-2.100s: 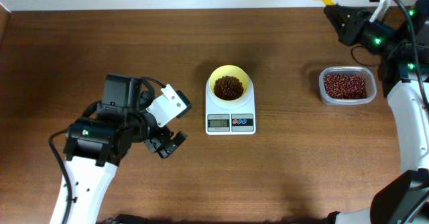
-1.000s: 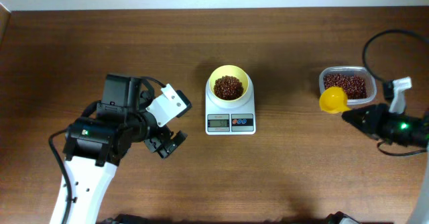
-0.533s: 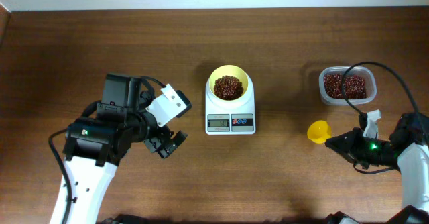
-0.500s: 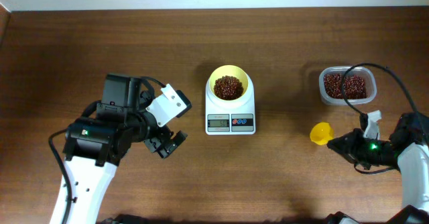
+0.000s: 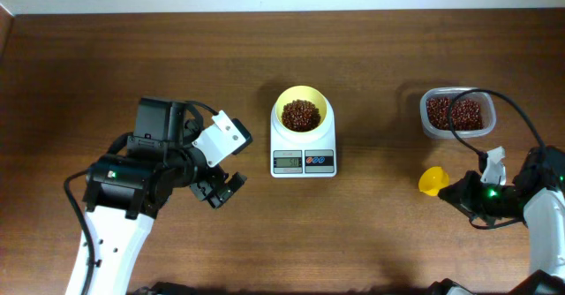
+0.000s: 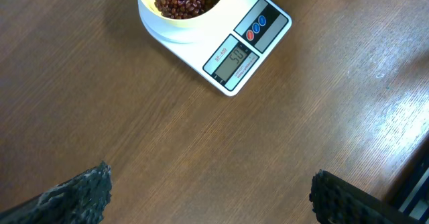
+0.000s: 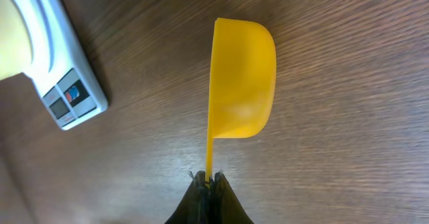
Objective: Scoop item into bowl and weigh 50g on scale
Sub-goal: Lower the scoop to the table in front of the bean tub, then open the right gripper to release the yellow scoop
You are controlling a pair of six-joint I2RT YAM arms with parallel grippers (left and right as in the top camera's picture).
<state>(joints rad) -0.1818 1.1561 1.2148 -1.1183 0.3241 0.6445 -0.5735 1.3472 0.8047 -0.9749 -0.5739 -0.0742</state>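
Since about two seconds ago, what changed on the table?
The right gripper, shut on the small yellow plastic scoop, swung from the far right corner, past the clear plastic tub of beans, toward the near edge, to the right of the white scale. The open left gripper, the pale-yellow bowl of red-brown beans, the scale and the tub stayed put.

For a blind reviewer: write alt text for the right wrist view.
The right gripper pinches the thin handle of a yellow scoop, seen side-on, with the wooden table behind it; a corner of the white scale shows at upper left.
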